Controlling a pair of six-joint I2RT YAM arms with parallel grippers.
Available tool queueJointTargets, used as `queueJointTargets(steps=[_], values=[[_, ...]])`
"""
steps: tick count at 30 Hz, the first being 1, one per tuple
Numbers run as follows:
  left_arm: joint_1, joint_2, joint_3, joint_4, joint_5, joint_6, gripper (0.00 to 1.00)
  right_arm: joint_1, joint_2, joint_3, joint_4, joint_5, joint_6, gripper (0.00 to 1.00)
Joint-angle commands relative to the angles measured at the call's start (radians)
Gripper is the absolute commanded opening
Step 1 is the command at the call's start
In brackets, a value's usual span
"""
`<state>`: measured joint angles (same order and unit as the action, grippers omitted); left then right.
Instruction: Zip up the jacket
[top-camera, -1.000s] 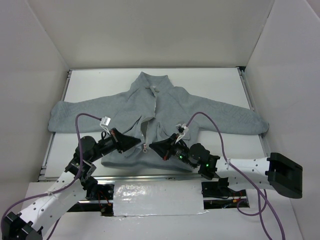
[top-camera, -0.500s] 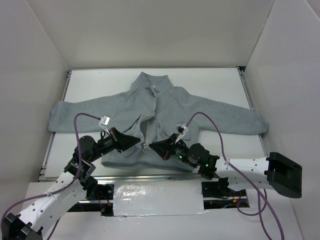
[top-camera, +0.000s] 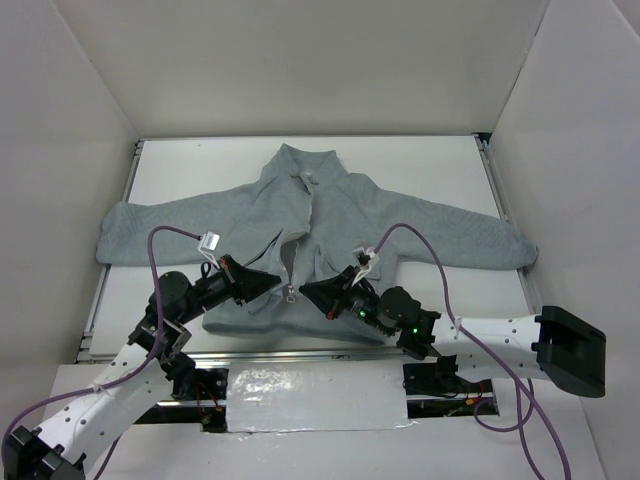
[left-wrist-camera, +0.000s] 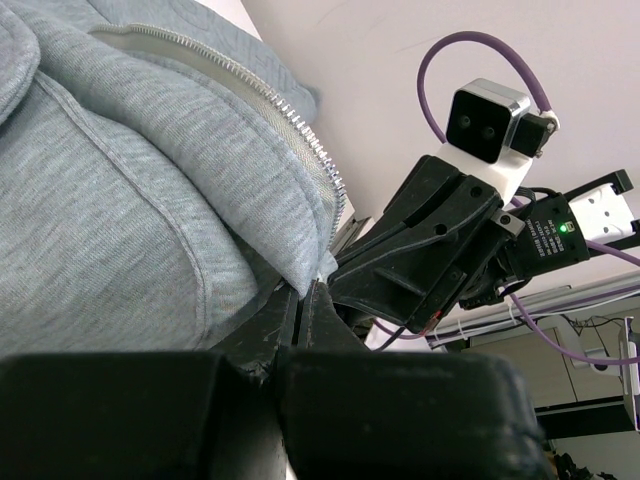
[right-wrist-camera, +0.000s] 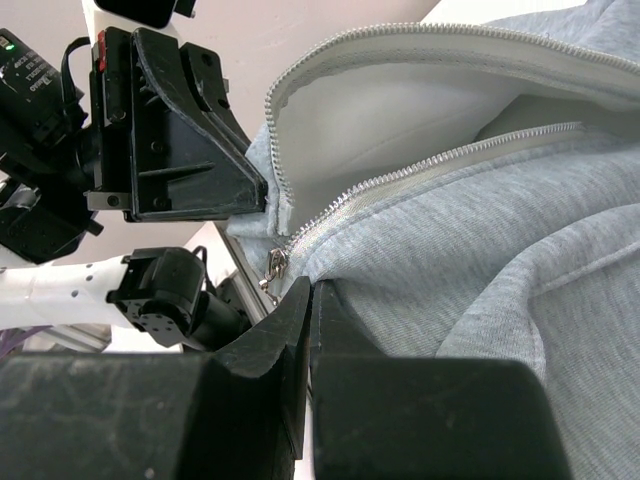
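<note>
Left hand (top-camera: 277, 284) and right hand (top-camera: 303, 290) are clenched on the bottom hem of the jacket (top-camera: 335, 215), either side of the pull (top-camera: 289, 294), seemingly to steady its two edges, while the rest lies spread on the surface (top-camera: 430, 160).

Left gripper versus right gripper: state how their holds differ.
The left gripper comes from left of the zipper, the right gripper from its right. The left gripper pinches a lifted jacket edge showing pale lining; the right gripper pinches grey fabric beside the pull. Shared: both jaws shut on the jacket near its hem, tips close together.
</note>
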<state>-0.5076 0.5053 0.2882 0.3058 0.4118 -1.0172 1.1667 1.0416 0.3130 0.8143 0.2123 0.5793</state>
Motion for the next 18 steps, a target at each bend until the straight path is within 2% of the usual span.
queueJointTargets(steps=[1,18], values=[[-0.006,-0.013,0.014,0.072,0.021,0.009,0.0,-0.002,-0.02,0.04,0.072,0.002,-0.021,0.0],[-0.006,-0.022,-0.011,0.088,0.039,-0.004,0.0,-0.016,-0.003,0.075,0.06,0.007,-0.035,0.0]])
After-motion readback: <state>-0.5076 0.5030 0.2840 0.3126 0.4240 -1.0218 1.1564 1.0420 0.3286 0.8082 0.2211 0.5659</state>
